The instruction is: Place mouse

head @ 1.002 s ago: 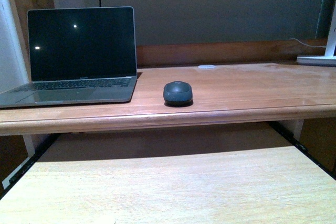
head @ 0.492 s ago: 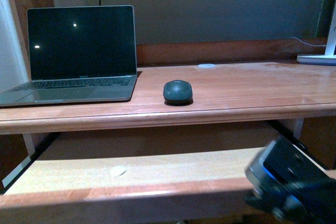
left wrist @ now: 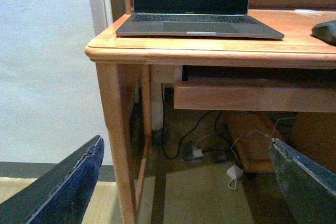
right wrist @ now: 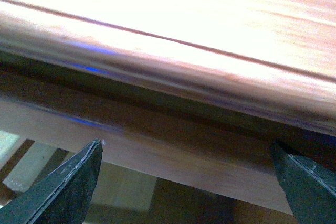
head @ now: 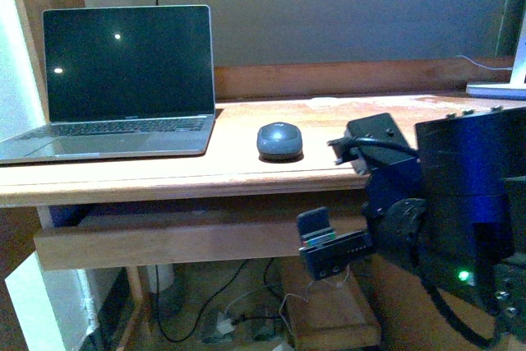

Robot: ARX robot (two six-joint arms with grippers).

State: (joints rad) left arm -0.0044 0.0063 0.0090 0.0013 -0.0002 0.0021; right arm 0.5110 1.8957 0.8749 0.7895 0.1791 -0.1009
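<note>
The mouse [head: 279, 140] sits upright on the wooden bench [head: 246, 172], near its front edge, touching nothing but the wood. The right tool [right wrist: 186, 182] is spread wide and holds nothing: in the right wrist view its 2 dark fingertips [right wrist: 68, 187] stand far apart at the lower corners, with the blurred rounded front edge of the bench just ahead of them and a dark shape at the top edge that may be the mouse. In the front view the right arm [head: 444, 203] fills the lower right, blue and black, with a green light lit, and the mouse lies beyond it and off to its left, well apart from it. The left tool [left wrist: 186, 182] is likewise spread and empty, its 2 fingers framing the bench's corner leg and the pull-out shelf [left wrist: 252, 95] under the top. Ahead of and above the left tool stands the open laptop [head: 123, 88], screen dark, and the mouse shows at the far side of that view, beside the laptop but not touching it. Cables [left wrist: 210, 145] lie on the floor beneath the bench.
</note>
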